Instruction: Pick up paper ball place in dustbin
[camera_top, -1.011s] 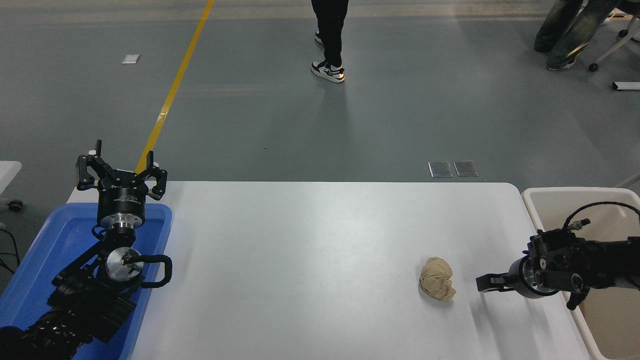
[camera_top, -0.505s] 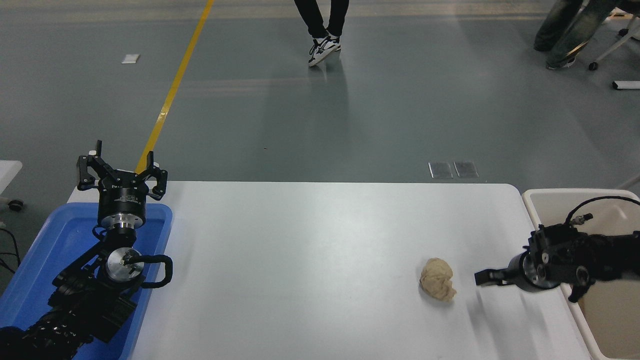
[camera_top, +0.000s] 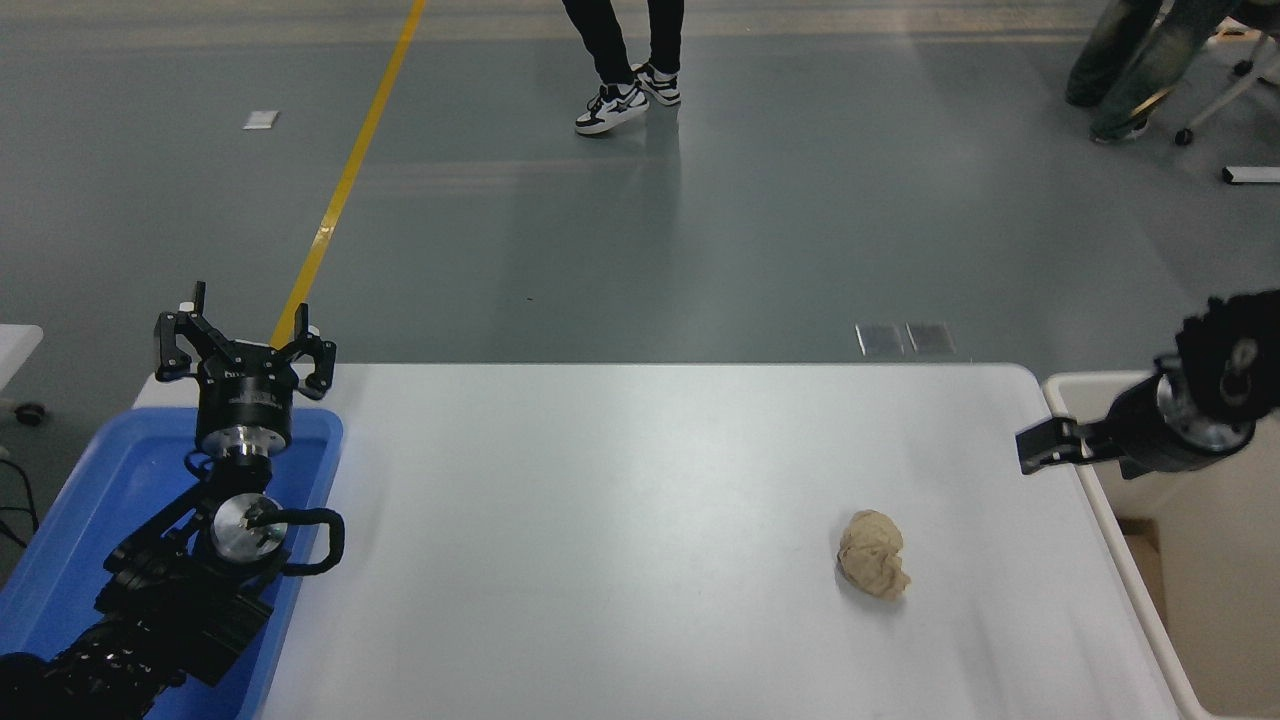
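The crumpled tan-brown paper ball (camera_top: 874, 567) lay ungrasped on the white desk (camera_top: 620, 480), near the cream-white rectangular plastic dustbin (camera_top: 1068, 400). The black right hand (camera_top: 1040, 448) was raised over the bin's rim; whether released or clenched could not be told. A hurried descent could have nudged the light wad away.

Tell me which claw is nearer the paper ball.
Right. The right claw hovers up and right of the paper ball; the left claw sits far left over the blue tray.

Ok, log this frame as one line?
paper ball: on table, ungrasped | right gripper: above dustbin rim, apart from ball | left gripper: parked, jaws open, over blue tray
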